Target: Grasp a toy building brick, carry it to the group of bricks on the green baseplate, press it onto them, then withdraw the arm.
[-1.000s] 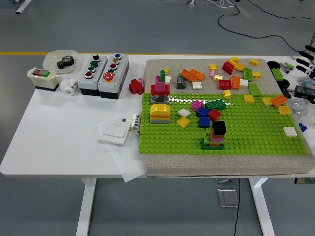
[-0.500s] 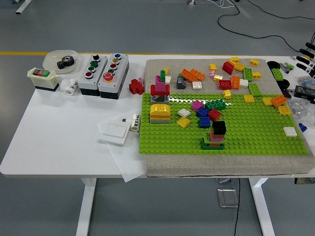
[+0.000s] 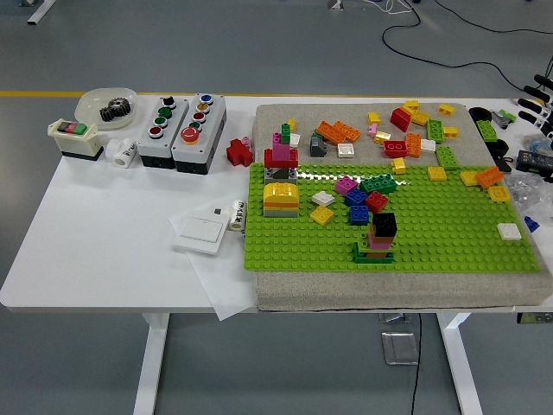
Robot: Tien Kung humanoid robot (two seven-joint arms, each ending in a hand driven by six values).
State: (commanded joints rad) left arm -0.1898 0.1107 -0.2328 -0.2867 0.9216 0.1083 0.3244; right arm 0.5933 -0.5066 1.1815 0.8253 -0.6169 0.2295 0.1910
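Observation:
The green baseplate (image 3: 449, 238) lies on a grey mat (image 3: 346, 290) at the right of the table. On it stand a black-on-pink-on-green stack (image 3: 380, 237), a cluster of magenta, blue, red and green bricks (image 3: 363, 195), a yellow and orange stack (image 3: 281, 199) and a red, pink and green tower (image 3: 282, 152). Several loose bricks (image 3: 406, 130) lie on the mat behind the plate. Only the spread black fingers of my right hand (image 3: 537, 97) show at the right edge, holding nothing and well away from the bricks. My left arm is out of view.
Two push-button boxes (image 3: 181, 123), a small switch box (image 3: 75, 138) and a bowl with a gear (image 3: 108, 105) stand at the back left. A white switch plate (image 3: 200, 232) lies on paper beside the mat. A red piece (image 3: 238, 153) and clutter (image 3: 531, 173) flank the mat.
My right hand's fingers have slid slightly toward the right edge. No brick has moved.

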